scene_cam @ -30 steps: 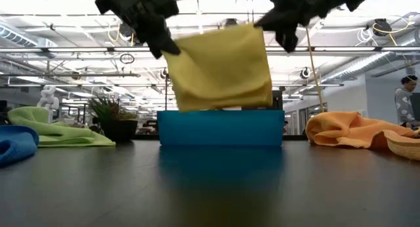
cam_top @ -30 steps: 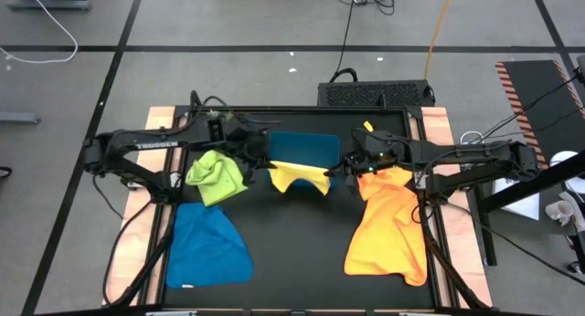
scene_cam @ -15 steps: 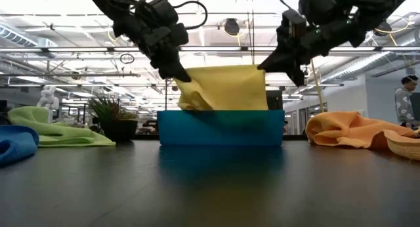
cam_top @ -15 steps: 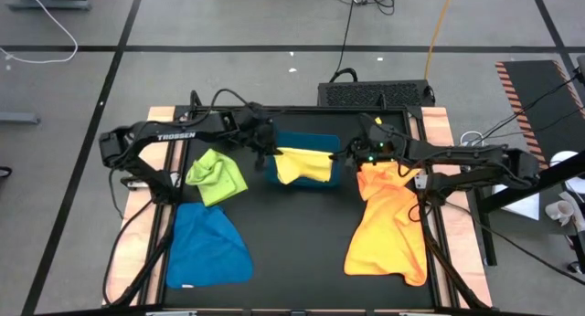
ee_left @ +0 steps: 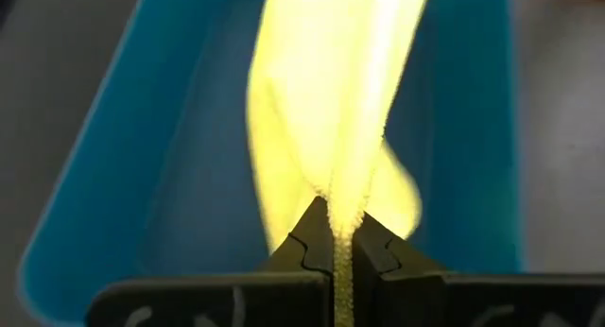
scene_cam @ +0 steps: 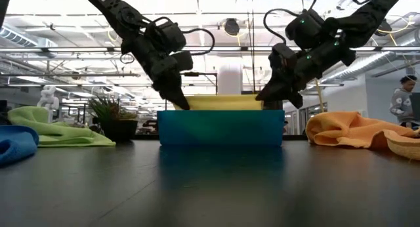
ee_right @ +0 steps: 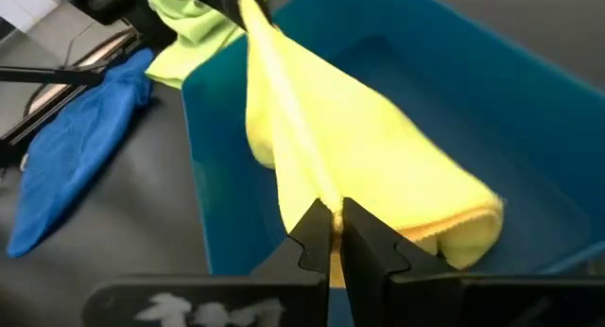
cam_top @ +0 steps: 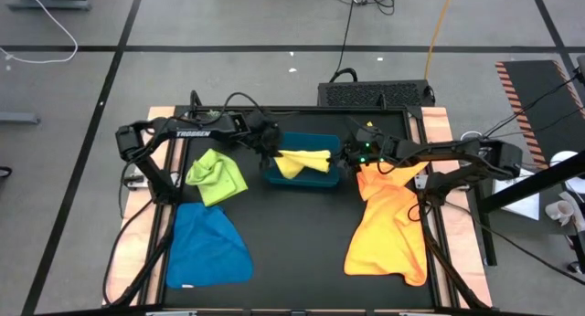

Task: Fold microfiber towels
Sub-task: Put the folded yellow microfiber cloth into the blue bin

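Now yellow towel (cam_top: 303,160) lower, in tray (cam_top: 274,176)

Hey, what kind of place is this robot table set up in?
Probably a big open lab or industrial workspace: the low view shows exposed ceiling pipes and strip lights, and the high view shows a grey floor marked with dark tape lines and loose cables.

You can read one marking clearly: "TROSSEN" in white letters on the left arm (cam_top: 187,133), behind its gripper.
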`<state>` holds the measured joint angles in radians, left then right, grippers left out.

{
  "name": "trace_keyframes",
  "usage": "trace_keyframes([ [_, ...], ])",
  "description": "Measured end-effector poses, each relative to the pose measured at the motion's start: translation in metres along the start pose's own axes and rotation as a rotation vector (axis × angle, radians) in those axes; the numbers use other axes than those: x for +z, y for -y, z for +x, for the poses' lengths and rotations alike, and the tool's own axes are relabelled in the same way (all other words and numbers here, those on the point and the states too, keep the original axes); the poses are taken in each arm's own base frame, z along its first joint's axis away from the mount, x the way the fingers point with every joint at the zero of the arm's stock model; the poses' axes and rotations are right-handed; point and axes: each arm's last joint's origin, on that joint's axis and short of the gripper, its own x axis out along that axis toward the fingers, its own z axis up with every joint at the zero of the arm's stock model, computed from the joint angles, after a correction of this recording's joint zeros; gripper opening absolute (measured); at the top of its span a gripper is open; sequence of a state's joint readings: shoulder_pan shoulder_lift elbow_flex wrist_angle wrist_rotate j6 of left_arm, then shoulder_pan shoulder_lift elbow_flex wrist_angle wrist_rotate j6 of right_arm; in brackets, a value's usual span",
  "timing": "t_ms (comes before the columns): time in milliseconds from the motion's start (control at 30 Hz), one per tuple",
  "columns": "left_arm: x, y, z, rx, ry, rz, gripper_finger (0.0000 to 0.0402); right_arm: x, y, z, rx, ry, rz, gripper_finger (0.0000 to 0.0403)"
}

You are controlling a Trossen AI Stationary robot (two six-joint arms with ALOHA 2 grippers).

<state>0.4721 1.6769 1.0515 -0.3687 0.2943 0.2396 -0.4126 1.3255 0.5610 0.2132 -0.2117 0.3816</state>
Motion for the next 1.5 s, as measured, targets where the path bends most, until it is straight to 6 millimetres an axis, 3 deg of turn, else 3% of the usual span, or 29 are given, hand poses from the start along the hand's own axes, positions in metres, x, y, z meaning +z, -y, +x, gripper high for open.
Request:
trace_keyframes([
  [133, 0.000, 0.000, -0.002, 0.023, -0.013, 0.009, 0.0005, 0.003, -0.002, 0.001, 0.022, 0.040, -0.036, 0.0006],
  [300, 0.015, 0.016, -0.034, 0.021, 0.011, 0.022, 0.0003, 0.015, -0.014, -0.017, 0.168, 0.104, -0.033, 0.0006],
  [500, 0.039, 0.060, -0.085, -0.004, 0.119, 0.106, 0.0003, 0.022, -0.047, -0.052, 0.375, 0.197, -0.091, 0.0003],
  [633, 0.045, 0.095, -0.105, -0.068, 0.168, 0.167, 0.0003, 0.017, -0.073, -0.071, 0.492, 0.218, -0.125, 0.0002],
  [767, 0.043, 0.126, -0.112, -0.137, 0.177, 0.230, 0.0003, 0.006, -0.094, -0.079, 0.560, 0.202, -0.143, 0.0002],
  [967, 0.037, 0.157, -0.102, -0.219, 0.134, 0.334, 0.0003, -0.013, -0.110, -0.073, 0.557, 0.107, -0.174, 0.0001],
  [1067, 0.032, 0.153, -0.089, -0.186, 0.073, 0.327, 0.0002, -0.019, -0.107, -0.063, 0.489, 0.060, -0.167, 0.0001],
  [1233, 0.028, 0.124, -0.068, -0.065, -0.013, 0.239, 0.0003, -0.019, -0.096, -0.051, 0.369, 0.041, -0.142, 0.0001],
  [1500, 0.030, 0.090, -0.059, 0.005, -0.017, 0.193, 0.0004, -0.010, -0.078, -0.048, 0.246, 0.090, -0.150, 0.0003],
])
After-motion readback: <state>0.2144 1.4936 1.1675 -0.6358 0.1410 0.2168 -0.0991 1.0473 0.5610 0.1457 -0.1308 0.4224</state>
